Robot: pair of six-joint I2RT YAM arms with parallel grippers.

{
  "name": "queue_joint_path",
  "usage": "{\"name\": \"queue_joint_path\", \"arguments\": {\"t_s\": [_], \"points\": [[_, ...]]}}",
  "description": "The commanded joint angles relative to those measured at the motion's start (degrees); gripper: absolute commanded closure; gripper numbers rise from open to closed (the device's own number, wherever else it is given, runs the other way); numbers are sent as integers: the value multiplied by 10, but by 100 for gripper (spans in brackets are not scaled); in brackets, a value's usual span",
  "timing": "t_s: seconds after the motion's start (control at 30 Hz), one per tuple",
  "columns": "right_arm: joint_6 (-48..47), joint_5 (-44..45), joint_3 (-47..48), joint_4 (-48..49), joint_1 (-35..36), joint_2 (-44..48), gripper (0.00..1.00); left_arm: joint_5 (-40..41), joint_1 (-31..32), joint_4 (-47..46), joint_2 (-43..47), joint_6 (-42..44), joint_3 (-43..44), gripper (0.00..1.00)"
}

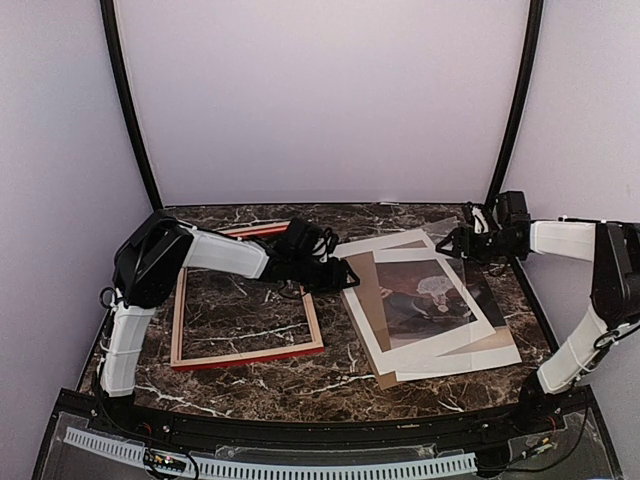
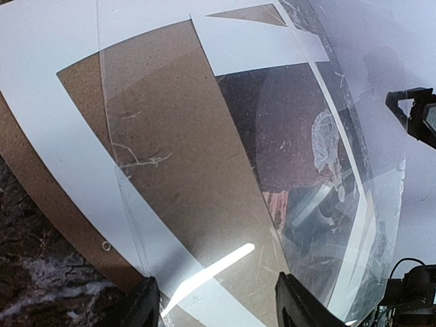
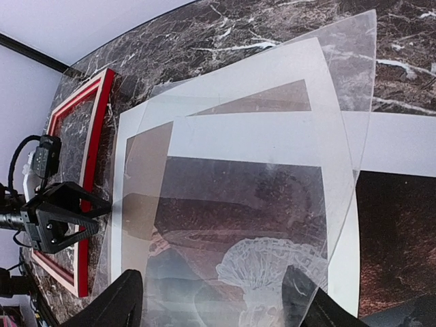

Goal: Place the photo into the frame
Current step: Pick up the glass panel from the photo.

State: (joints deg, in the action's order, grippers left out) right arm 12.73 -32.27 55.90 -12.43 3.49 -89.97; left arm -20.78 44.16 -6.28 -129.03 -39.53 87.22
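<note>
The frame (image 1: 250, 351) lies flat on the left of the marble table, pale wood with a red edge, and shows red in the right wrist view (image 3: 99, 116). The photo (image 1: 425, 295), dark brown with a pale figure and a white margin, lies in a skewed stack to its right, under a clear sheet (image 3: 354, 54). My left gripper (image 1: 345, 273) reaches over the frame to the stack's left edge, open, with the sheet face-on between its fingers (image 2: 146, 303). At the stack's far right corner my right gripper (image 1: 447, 243) is also open above the photo (image 3: 238, 197), pinching nothing.
A brown board (image 2: 184, 136) and a white mat (image 1: 480, 355) lie in the same stack, the board under the photo and the mat over it. Curved black poles and pale walls close off the back and sides. The stack's near corner comes close to the table's front edge.
</note>
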Motion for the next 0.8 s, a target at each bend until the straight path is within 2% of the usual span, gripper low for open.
{"name": "queue_joint_path", "arguments": {"t_s": [0.0, 0.2, 0.43, 0.6, 0.7, 0.77], "points": [[13, -77, -29, -1, -9, 20, 31, 4, 4, 65, 5, -14, -36, 39], [34, -116, -82, 21, -14, 50, 40, 3, 4, 35, 12, -32, -53, 39], [53, -113, -92, 34, -29, 57, 65, 4, 4, 23, 27, -38, -67, 39], [55, -96, -60, -3, -53, 72, 81, 11, 4, 24, 58, -13, -69, 39], [55, -93, -31, -30, -55, 82, 96, 16, 2, 40, 96, 15, -62, 35], [66, -96, -14, -38, -54, 87, 100, 25, -5, 64, 128, 39, -58, 30]]}}
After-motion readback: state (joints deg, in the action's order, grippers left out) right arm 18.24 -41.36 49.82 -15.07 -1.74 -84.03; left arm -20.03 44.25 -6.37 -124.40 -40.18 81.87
